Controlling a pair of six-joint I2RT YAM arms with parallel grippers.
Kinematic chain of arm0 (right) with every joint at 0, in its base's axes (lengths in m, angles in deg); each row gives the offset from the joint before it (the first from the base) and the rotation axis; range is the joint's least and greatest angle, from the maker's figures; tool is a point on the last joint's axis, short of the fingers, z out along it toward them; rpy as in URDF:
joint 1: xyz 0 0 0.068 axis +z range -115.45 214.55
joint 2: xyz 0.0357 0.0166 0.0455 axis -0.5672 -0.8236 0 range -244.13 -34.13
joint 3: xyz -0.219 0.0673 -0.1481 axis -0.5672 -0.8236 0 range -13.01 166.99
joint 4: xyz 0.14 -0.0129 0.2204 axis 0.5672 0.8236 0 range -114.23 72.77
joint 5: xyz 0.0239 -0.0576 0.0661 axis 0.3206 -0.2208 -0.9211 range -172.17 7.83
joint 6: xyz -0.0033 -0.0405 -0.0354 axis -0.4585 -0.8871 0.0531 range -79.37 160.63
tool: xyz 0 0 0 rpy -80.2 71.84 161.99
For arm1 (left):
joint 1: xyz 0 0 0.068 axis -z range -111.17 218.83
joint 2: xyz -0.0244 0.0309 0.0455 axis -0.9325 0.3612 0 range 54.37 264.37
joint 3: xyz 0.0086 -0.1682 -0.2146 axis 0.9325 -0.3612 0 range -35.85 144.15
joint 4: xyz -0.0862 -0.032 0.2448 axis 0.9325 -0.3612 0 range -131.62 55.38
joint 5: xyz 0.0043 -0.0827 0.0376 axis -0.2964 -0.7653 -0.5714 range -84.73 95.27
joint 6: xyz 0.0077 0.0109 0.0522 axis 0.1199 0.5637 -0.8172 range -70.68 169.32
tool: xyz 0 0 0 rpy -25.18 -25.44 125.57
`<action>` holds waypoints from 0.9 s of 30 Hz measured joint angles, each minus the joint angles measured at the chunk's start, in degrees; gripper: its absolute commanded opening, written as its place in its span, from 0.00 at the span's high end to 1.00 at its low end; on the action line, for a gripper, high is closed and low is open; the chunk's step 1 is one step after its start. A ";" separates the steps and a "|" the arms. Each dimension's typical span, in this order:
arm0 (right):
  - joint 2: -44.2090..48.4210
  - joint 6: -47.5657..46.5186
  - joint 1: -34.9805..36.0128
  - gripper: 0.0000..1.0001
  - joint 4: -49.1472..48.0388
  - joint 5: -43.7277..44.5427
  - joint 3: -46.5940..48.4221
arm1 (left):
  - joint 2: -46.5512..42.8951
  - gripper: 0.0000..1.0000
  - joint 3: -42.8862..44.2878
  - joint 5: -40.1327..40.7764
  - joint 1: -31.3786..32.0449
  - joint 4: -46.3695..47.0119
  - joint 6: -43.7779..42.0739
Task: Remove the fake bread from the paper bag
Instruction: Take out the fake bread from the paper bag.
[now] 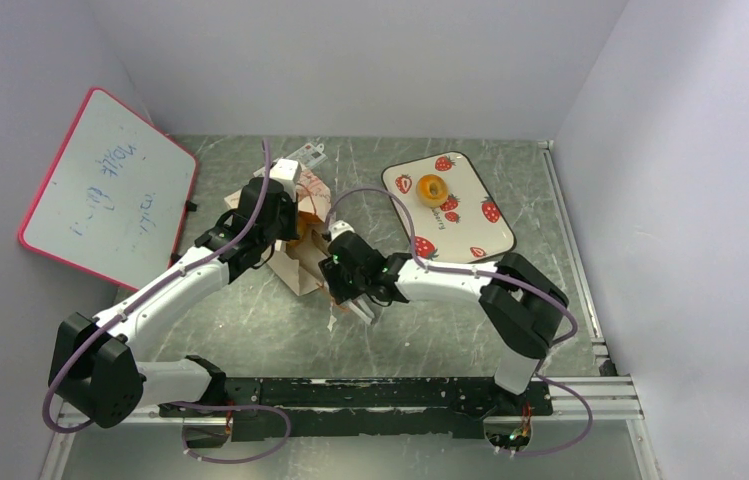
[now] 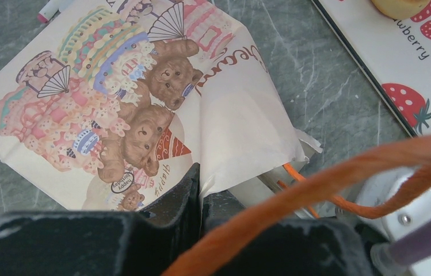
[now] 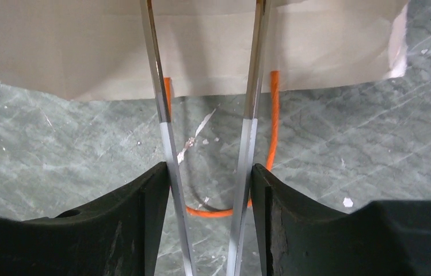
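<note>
The paper bag (image 1: 295, 235) lies mid-worktop, toward the far edge. Left jaws are closed on its edge (image 2: 201, 190). Right jaws hold tongs (image 3: 207, 144) at the bag's mouth.

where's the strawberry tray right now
In the top view the strawberry tray lies right of centre toward the back, beyond the right gripper, with one bagel on it.

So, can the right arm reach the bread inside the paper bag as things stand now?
Probably yes. The right gripper holds metal tongs whose tips already pass under the edge of the paper bag, which the left gripper pinches. The bread inside shows.
</note>
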 measured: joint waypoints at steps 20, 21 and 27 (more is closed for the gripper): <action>-6.91 -3.28 -6.14 0.69 -5.31 -14.05 4.98 | -0.24 0.93 0.00 -1.90 0.00 -1.31 -1.29; -6.88 -3.21 -6.14 0.71 -5.51 -14.38 4.92 | -0.24 0.93 0.00 -1.88 0.00 -1.31 -1.29; -3.56 -2.10 -6.16 0.82 -5.68 -14.12 1.53 | -0.24 0.93 0.02 -1.68 0.00 -1.18 -0.15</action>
